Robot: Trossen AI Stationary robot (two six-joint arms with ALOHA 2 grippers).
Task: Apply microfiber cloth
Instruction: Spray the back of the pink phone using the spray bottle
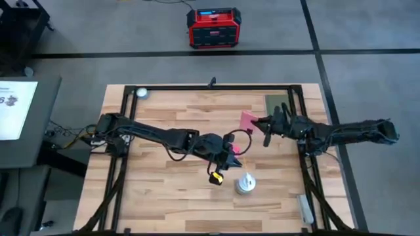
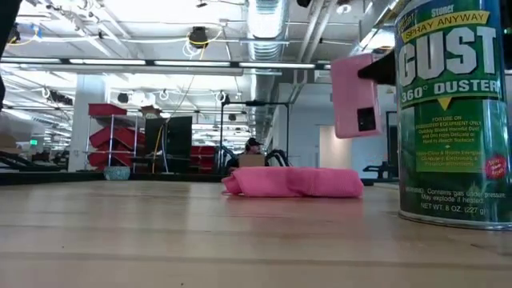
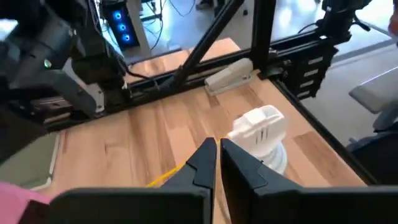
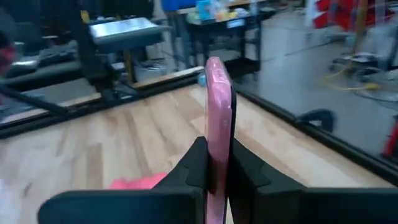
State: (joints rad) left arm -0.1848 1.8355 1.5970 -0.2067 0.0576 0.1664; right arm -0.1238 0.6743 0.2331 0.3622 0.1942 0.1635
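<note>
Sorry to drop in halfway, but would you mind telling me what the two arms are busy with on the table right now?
The right gripper is shut on the pale-pink phone, holding it on edge above the table. The left gripper sits near the middle with fingers nearly closed and nothing visible between them, close to the spray can. The microfiber cloth lies crumpled on the wood, not yet touching the phone.

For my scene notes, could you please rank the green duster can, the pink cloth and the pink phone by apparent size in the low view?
1. Green metal duster can, though nearest the camera.
2. Crumpled bright pink fabric cloth.
3. Pale-pink rigid phone, partly hidden by the gripper.
</note>
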